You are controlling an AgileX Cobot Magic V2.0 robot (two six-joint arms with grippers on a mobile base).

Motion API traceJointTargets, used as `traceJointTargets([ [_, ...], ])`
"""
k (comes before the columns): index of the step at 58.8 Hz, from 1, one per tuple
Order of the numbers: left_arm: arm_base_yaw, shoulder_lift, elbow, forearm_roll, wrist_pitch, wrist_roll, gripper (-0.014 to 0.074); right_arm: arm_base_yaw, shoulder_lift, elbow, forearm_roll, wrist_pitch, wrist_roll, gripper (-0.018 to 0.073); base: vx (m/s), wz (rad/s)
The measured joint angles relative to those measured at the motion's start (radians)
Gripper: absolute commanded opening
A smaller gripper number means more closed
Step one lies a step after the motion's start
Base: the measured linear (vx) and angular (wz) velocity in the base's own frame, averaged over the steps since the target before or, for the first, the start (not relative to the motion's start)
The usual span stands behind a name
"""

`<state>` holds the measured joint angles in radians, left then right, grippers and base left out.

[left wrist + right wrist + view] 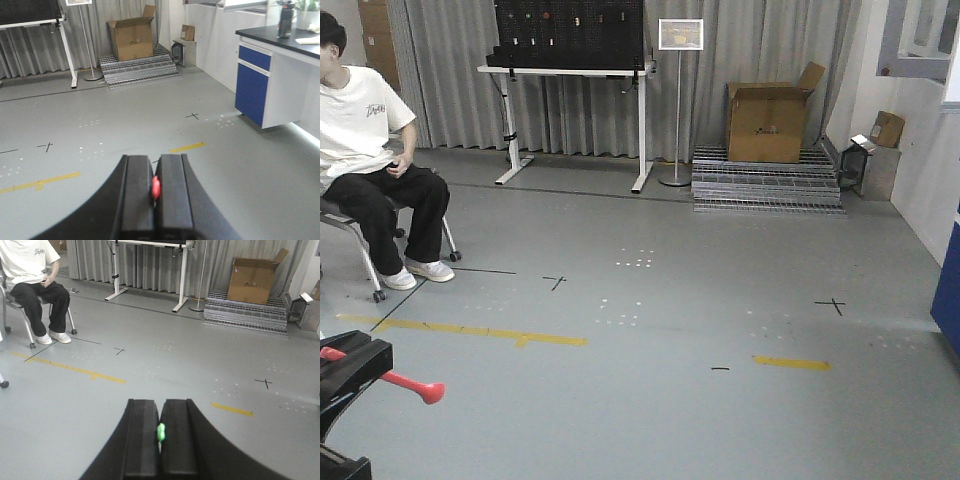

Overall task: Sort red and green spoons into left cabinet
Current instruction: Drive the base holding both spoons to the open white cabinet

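Red spoon (156, 187) tight between left jaws, green spoon (160, 432) tight between right jaws

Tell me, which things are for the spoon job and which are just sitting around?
For the job: red spoon in the left gripper; green spoon in the right gripper.
Just around: cardboard box, white table, sign stand, seated person, blue cupboard.

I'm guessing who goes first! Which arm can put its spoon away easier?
Left, only a guess: the target is the left cabinet, unseen here. The left gripper clamps the red spoon, right gripper the green spoon; both ready.
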<state>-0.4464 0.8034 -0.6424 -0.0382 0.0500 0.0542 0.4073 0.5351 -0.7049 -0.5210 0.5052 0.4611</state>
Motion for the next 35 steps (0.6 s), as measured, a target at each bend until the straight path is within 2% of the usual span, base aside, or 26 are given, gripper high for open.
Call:
traceJointTargets([
  [35, 0.0, 0.0, 0.0, 0.0, 0.0, 0.0, 0.0, 0.0, 0.0, 0.0, 0.0, 0.0, 0.0, -0.0001, 0.69, 0.0],
])
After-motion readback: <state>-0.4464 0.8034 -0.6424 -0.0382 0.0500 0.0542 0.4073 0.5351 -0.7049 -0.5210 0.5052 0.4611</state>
